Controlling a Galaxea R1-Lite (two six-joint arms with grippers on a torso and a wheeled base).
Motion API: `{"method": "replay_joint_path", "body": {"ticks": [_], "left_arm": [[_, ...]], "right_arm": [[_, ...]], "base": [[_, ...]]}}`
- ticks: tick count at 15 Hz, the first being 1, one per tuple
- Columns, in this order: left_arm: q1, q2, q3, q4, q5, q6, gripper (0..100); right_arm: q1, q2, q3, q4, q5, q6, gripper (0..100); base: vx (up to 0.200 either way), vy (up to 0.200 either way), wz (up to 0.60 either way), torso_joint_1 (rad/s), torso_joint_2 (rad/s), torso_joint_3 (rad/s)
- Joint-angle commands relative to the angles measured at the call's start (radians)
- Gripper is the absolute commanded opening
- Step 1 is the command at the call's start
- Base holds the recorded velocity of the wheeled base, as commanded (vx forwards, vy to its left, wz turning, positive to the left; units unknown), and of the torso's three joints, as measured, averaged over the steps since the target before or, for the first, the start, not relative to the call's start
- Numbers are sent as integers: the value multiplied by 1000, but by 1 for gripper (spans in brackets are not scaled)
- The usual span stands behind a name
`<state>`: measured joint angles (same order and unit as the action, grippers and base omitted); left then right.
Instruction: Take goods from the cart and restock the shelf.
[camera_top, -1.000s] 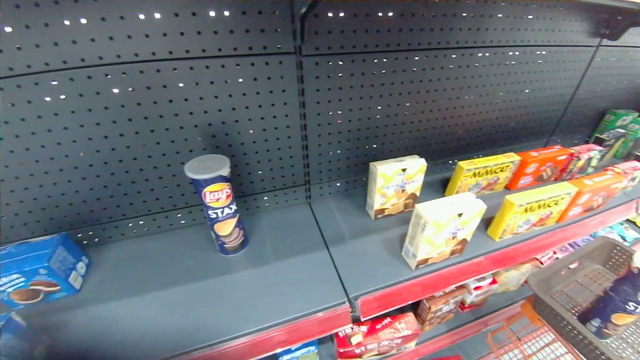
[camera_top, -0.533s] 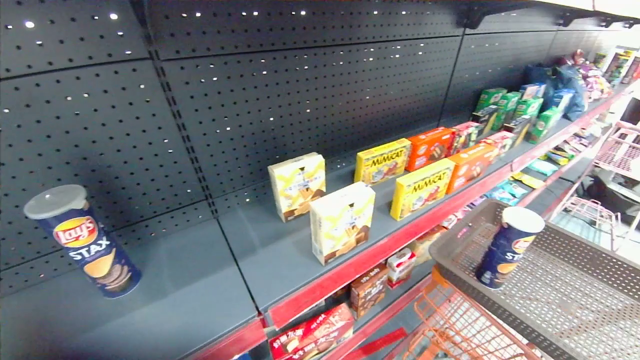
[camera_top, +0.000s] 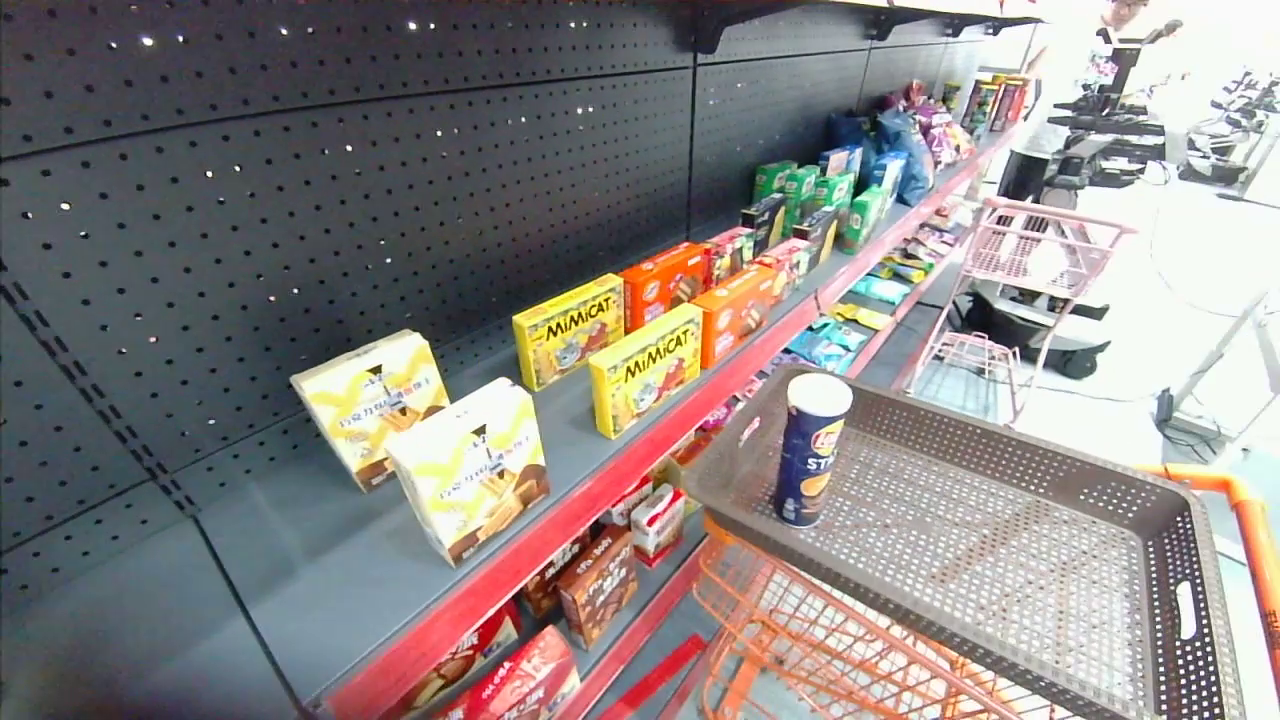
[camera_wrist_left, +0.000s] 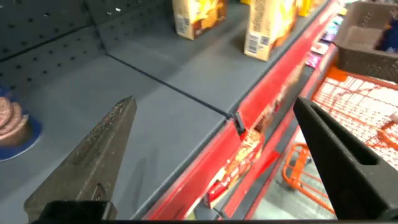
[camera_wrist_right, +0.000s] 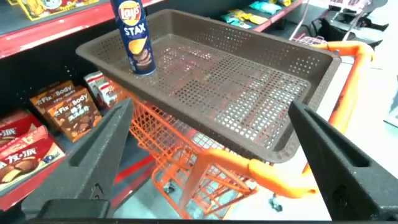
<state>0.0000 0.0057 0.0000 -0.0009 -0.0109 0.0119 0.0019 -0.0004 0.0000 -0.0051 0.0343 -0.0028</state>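
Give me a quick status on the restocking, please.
Left claw open, over shelf. Right claw open, facing cart. Chip can upright in brown tray, shelf-side corner, rim around it.

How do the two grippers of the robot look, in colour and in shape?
The left gripper and the right gripper look alike. Each has two broad, wedge-shaped fingers that taper toward the tip. They are dark grey to black, with a matte, grainy surface.

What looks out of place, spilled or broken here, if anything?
Nothing really stands out. The chip can stands upright, alone, in the brown tray on the cart, and the boxes on the shelf stand upright in rows. Nothing looks spilled or damaged.
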Motion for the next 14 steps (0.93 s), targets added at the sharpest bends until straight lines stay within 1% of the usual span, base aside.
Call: {"method": "replay_joint_path", "body": {"ticks": [1,3,4,5,6,8,10,12,14], "left_arm": [[0,0,0,-1,0,0,100],[0,0,0,-1,0,0,100],[0,0,0,-1,-1,0,100],[0,0,0,-1,0,0,100],[0,0,0,-1,0,0,100],[0,0,0,-1,0,0,100],[0,0,0,-1,0,0,100],[0,0,0,-1,0,0,100],[0,0,0,-1,0,0,100]], "right_arm": [[0,0,0,1,1,0,100],[0,0,0,2,1,-5,100],[0,40,-63,-10,10,-19,100],[1,166,-167,-7,-2,-19,100],[-16,362,-318,-12,-14,-6,100],[-10,504,-440,-7,-13,86,100],[-8,593,-440,-13,-28,79,100],[-22,678,-428,-55,-34,38,100],[-69,887,-440,-173,-34,30,100]], "base": [[0,0,0,0,0,0],[0,0,0,0,0,0],[0,0,0,0,0,0],[0,0,0,0,0,0],[0,0,0,0,0,0],[0,0,0,0,0,0],[0,0,0,0,0,0],[0,0,0,0,0,0],[0,0,0,0,0,0]]}}
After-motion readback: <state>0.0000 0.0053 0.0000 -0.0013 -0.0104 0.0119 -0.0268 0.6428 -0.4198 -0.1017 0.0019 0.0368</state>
